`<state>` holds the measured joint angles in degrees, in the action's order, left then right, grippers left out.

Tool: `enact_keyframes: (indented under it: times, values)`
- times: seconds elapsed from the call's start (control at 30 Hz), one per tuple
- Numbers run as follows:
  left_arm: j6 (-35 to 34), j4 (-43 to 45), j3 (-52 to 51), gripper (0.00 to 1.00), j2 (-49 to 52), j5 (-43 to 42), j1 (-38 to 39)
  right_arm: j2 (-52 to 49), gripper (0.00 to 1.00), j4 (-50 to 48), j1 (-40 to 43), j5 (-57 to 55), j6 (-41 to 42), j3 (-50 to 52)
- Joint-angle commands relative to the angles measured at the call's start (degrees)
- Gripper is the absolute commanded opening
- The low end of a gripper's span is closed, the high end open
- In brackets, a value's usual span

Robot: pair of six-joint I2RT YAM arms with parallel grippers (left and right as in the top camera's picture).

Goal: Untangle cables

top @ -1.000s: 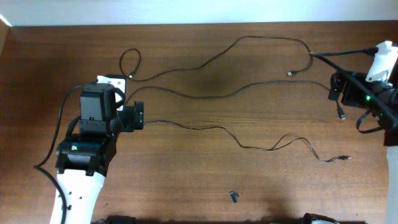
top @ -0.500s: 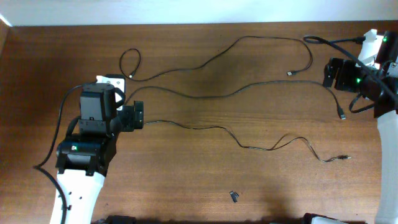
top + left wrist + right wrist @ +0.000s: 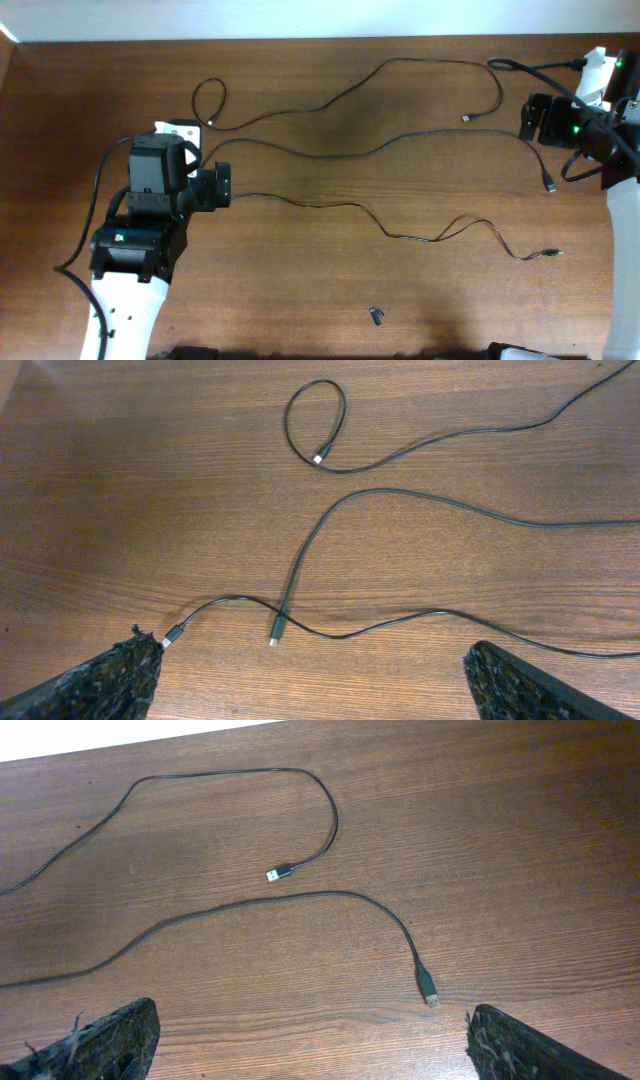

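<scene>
Three thin black cables lie spread across the wooden table. The top cable [image 3: 400, 62] runs from a small loop [image 3: 315, 420] to a plug [image 3: 278, 873]. The middle cable [image 3: 400, 140] ends in a plug [image 3: 430, 992] at the right and a plug [image 3: 275, 635] at the left, where it crosses over the bottom cable [image 3: 330, 205]. The bottom cable's left plug [image 3: 170, 635] lies well below my left gripper [image 3: 310, 660]. That gripper is open and empty [image 3: 222, 186]. My right gripper [image 3: 312, 1020] is open and empty [image 3: 530, 118], above the table's right end.
A tiny dark loose piece [image 3: 377, 316] lies near the front edge. The bottom cable's right plug [image 3: 555, 254] lies at the front right. Thick black cords [image 3: 520, 66] hang off the right arm. The table's far edge meets a white wall.
Over the last second my right arm moved toward the far edge and a little to the left, away from the middle cable's plug. The left arm and the cables have not moved.
</scene>
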<state>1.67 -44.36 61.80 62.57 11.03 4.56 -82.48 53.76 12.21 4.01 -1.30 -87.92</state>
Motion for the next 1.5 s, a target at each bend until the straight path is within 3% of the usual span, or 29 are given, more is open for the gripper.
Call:
enact_keyframes:
  times: [0.0, 0.2, 0.33, 0.57, 0.87, 0.97, 1.1, 1.2, 1.4, 1.47]
  values:
    - [-0.81, 0.09, 0.17, 0.99, -0.17, 0.81, 0.22, -0.20, 0.99, 0.00, -0.20, 0.31, 0.02, -0.59]
    - [-0.81, -0.04, 0.17, 0.99, -1.64, 0.83, 0.31, -0.20, 0.99, 0.00, -0.20, 0.31, 0.02, -0.59]
    - [-0.81, -3.19, 0.11, 0.99, -8.15, 0.83, 0.35, -0.20, 0.99, 0.00, -0.20, 0.31, 0.02, -0.59]
    - [-0.79, -0.46, -3.85, 0.99, -22.49, 0.85, 0.35, -0.20, 0.99, 0.00, -0.20, 0.31, 0.02, -0.59]
    - [0.13, 48.35, -41.44, 0.99, -45.46, 0.81, 0.33, -0.22, 0.99, 0.02, -0.20, 0.31, 0.02, -0.59]
    - [0.11, 52.96, -48.68, 0.99, -51.08, 0.81, 0.33, -0.24, 0.99, 0.00, -0.20, 0.31, 0.02, -0.59]
    - [0.74, 52.39, -55.80, 0.99, -61.24, 0.81, 0.33, -0.26, 0.99, 0.00, -0.20, 0.31, 0.02, -0.59]
    - [0.92, 53.22, -59.10, 0.99, -62.25, 0.79, 0.33, -0.26, 0.99, 0.00, -0.20, 0.31, 0.02, -0.59]
    - [0.98, 37.55, -60.00, 0.99, -62.27, 0.74, 0.33, -0.26, 0.99, 0.00, -0.20, 0.31, 0.02, -0.59]
    - [1.20, 37.79, -60.00, 0.99, -62.27, 0.31, -0.33, -0.26, 0.99, 0.00, -0.20, 0.31, 0.02, -0.59]
